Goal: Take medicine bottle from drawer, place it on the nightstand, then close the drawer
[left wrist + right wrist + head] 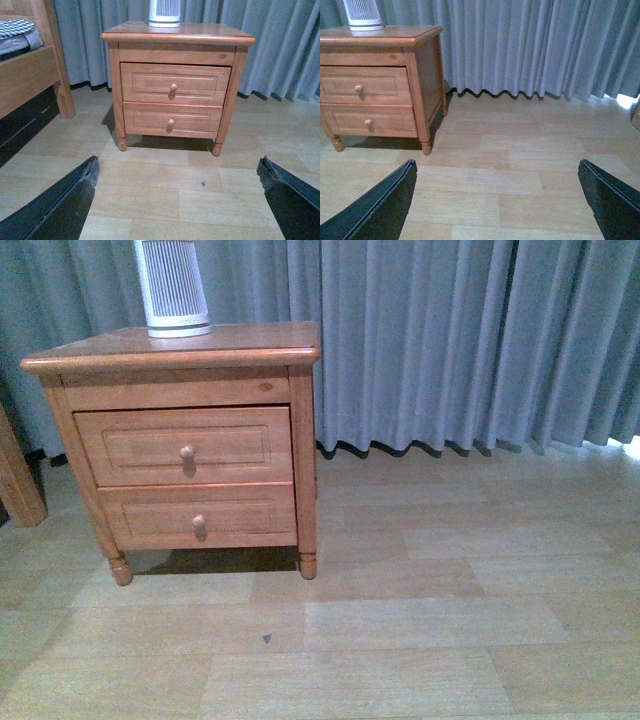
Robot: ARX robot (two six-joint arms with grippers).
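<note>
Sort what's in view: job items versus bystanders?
Job:
nightstand
upper drawer, shut, with its knob
medicine bottle: not visible in any view

Just there:
lower drawer
ribbed white device standing on the nightstand top
curtain
bed frame

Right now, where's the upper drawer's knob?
Front view, left of centre: the knob sits mid-front of the closed drawer on the nightstand, just above the lower drawer's knob.
</note>
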